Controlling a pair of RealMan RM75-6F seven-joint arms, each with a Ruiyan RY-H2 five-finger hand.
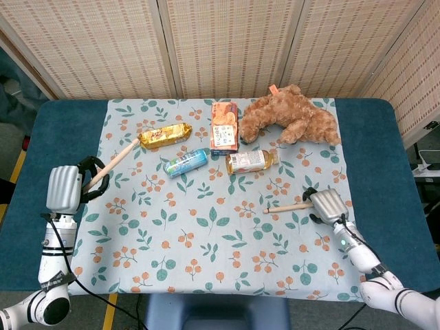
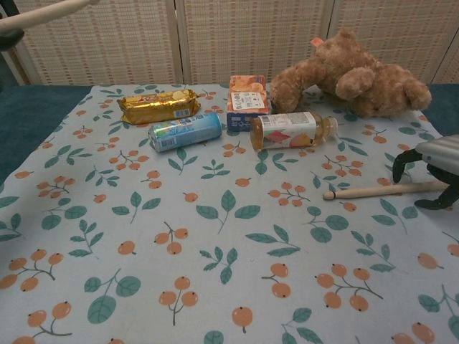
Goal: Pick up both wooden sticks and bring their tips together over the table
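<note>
1. Because the right hand (image 2: 430, 172) straddles the thick end of the pale wooden stick lying on the floral tablecloth (image 2: 376, 190) with its dark fingers (image 2: 399, 164) arched and not yet closed, a hasty close could roll that stick sideways or flick its tip up.
2. If the fingers press down unevenly, the cloth (image 1: 220, 275) may bunch and push the stick off toward the lying amber juice bottle (image 1: 249, 161).
3. While the left hand (image 1: 69, 189) grips the other pale wooden stick (image 1: 117, 159) near its lower end, the long free length points up and away, so a loose grip could let it pivot when the tips meet.
4. Swinging that raised stick inward risks brushing the gold snack packet (image 1: 165, 134) or the blue can lying on its side (image 1: 186, 162), which lie near its line.
5. Seen from the head camera, the right hand sits low, palm down, forearm reaching in from the near right edge; the left hand is held upright at the cloth's left border, fingers curled around its stick.
</note>
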